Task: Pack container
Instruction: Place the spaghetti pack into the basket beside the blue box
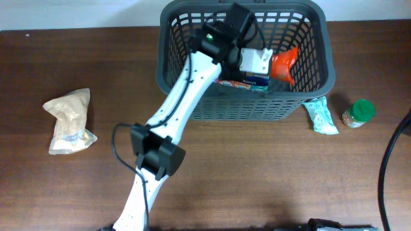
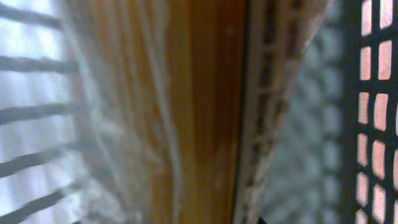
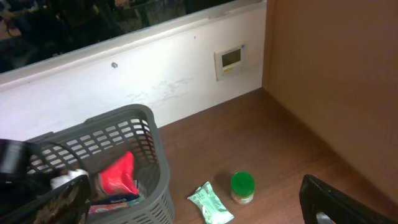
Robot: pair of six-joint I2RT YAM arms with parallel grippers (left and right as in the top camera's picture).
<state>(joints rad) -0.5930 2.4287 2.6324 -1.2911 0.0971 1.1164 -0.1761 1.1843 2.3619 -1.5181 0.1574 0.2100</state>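
We see the container (image 1: 247,110) at the top of the overhead frame, a little right of centre, with its long axis running left to right across the picture. The left gripper (image 1: 260,61) reaches up from the lower left and hangs inside the container, near its middle, just beside an orange packet (image 1: 284,65) that lies toward the right wall. The left wrist view is filled by a blurred orange surface hard against the lens, with lattice wall at both edges. No fingers show there, so we cannot tell whether the jaws are wide, narrow or closed on the packet. Of the right gripper we see only a dark sliver in the lower right corner of its own view, but it is wide open. Outside the container, a beige bag (image 1: 69,120) lies well apart at the left of the frame, on the left arm's side. A green-and-white sachet (image 1: 320,117) and a green-lidded jar (image 1: 358,113) sit just off the container's lower right corner. We judge these two fall to the right arm, with the container up and to the left of them.
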